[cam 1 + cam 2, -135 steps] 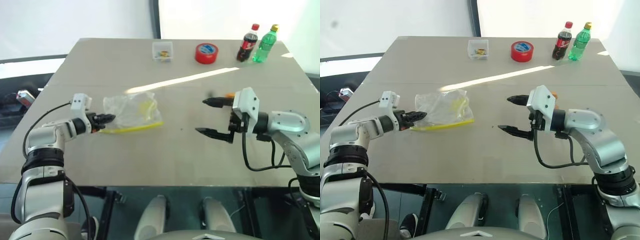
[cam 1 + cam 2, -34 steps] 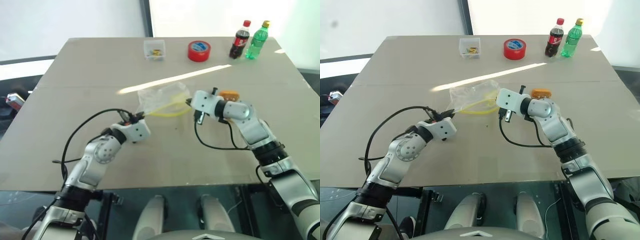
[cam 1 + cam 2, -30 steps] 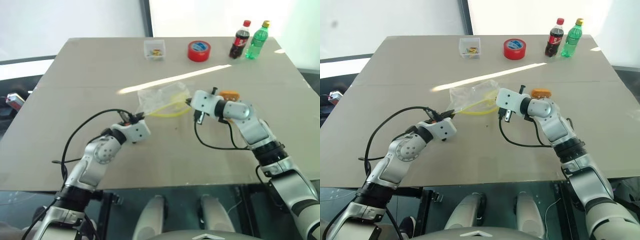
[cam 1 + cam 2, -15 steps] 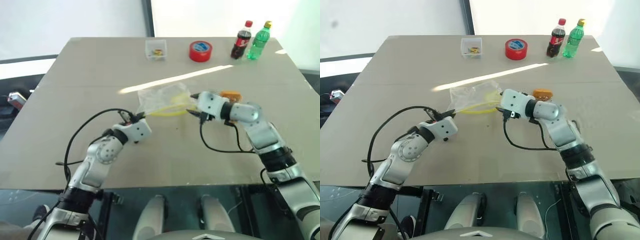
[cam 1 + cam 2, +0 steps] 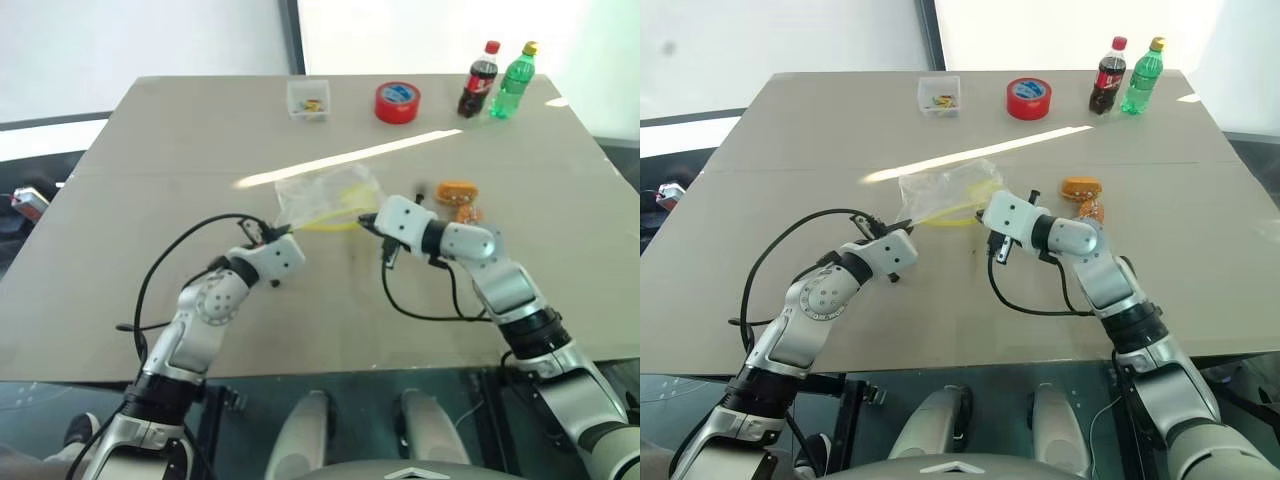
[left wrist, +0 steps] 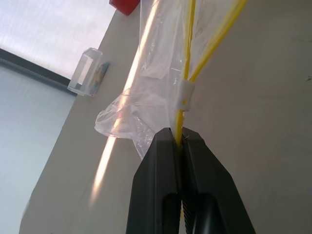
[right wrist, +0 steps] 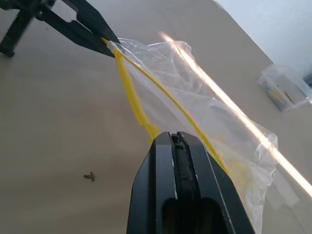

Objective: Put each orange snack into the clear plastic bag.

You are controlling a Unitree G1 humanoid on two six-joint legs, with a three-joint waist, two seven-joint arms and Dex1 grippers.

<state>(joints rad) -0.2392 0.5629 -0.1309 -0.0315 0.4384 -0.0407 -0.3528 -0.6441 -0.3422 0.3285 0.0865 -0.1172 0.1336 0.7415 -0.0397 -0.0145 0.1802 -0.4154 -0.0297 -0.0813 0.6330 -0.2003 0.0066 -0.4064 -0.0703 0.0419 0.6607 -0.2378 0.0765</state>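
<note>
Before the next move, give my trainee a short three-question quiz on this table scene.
1. True or false: the left gripper is shut on the yellow zip strip of the clear plastic bag.
2. Where is the orange snack? A) inside the bag B) on the table, outside the bag, beside the right arm C) in the small clear box
3. Fill in: at the table's far edge, between the box and the cola bottle, lies a red ____.

Key: 1 true; 2 B; 3 tape roll.
</note>
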